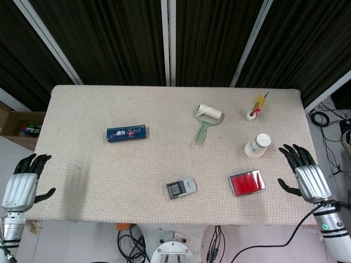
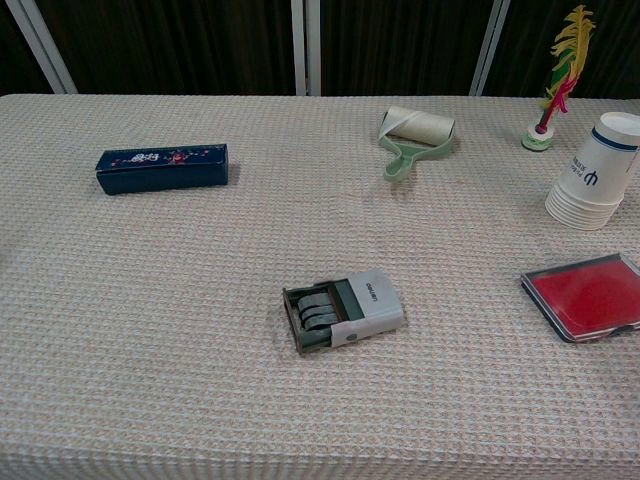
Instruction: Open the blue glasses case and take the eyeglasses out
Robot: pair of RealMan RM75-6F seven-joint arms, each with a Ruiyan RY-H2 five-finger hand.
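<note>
Glasses case: the blue glasses case [image 1: 126, 133] lies closed and flat on the left half of the table [image 1: 109, 175], long side running left to right, a small floral print on its top; in the chest view it sits far left [image 2: 162, 168], with nothing touching it

Left hand: the left hand [image 1: 23, 181] hovers off the table's left edge, fingers spread and pointing up the frame, thumb out to the side; it holds nothing, and stands well apart from the case; only the head view shows it

Right hand: the right hand [image 1: 307, 174] hangs off the table's right edge, fingers apart, palm empty; just beside the red pad; seen in the head view only

Stamp: a grey date stamp [image 2: 344, 310] lies on its side near the front middle

Red pad: a red ink pad [image 1: 247, 182] lies closed, front right

Cups: a stack of white paper cups [image 2: 594, 172] stands behind the pad

Lint roller: a pale green lint roller [image 1: 207, 119] lies right of centre, towards the back

Shuttlecock: a feathered shuttlecock [image 2: 555, 82] stands upright, back right
</note>
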